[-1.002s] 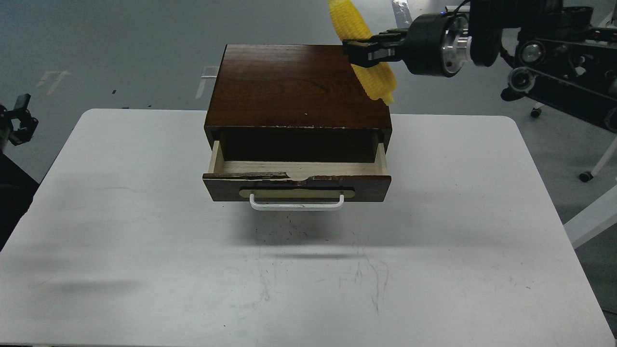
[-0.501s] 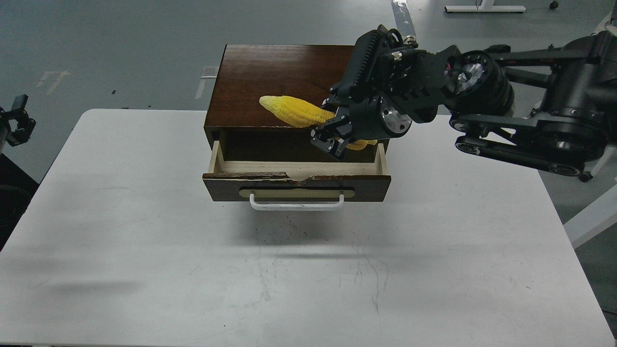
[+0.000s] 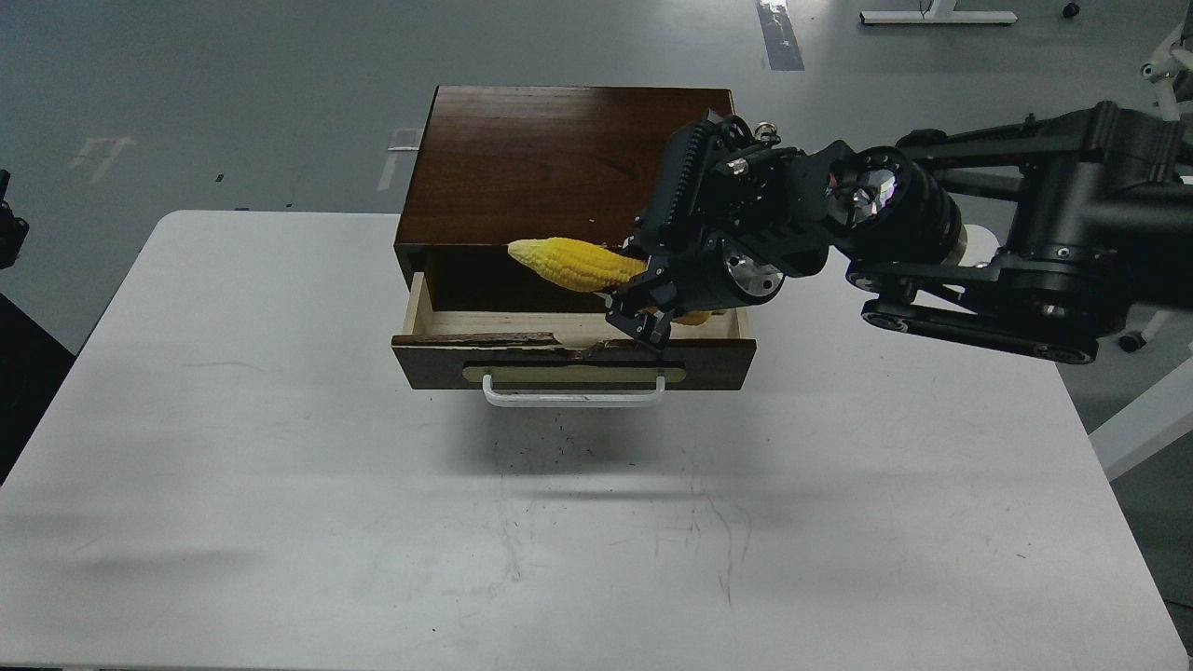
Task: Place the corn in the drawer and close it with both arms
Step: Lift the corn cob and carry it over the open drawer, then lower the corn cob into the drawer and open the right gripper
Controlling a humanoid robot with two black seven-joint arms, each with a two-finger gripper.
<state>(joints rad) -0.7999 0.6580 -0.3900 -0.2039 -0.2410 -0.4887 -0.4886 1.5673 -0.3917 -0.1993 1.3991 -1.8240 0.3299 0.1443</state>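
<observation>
The dark brown drawer [image 3: 573, 359] with a white bar handle [image 3: 574, 397] is pulled open from its cabinet [image 3: 559, 158]; pale wood shows inside. My right gripper [image 3: 643, 312] is shut on the yellow corn [image 3: 576, 264] and holds it lying almost level just above the open drawer, pale tip pointing left. The gripper's fingers reach down to the drawer's right half, close to its chipped front edge. The corn's middle is hidden behind the gripper. Of my left arm only a small dark part [image 3: 9, 228] shows at the left edge; its gripper is mostly out of view.
The cabinet stands at the far middle of a white table [image 3: 280, 466]. My right arm [image 3: 1007, 261] stretches in from the right above the table's far right corner. Grey floor lies beyond the table, with white furniture legs at the right edge.
My right gripper has swung the corn from high behind the cabinet's right corner down and forward, turned it level, and lowered it over the open drawer. The left arm has moved only slightly.
</observation>
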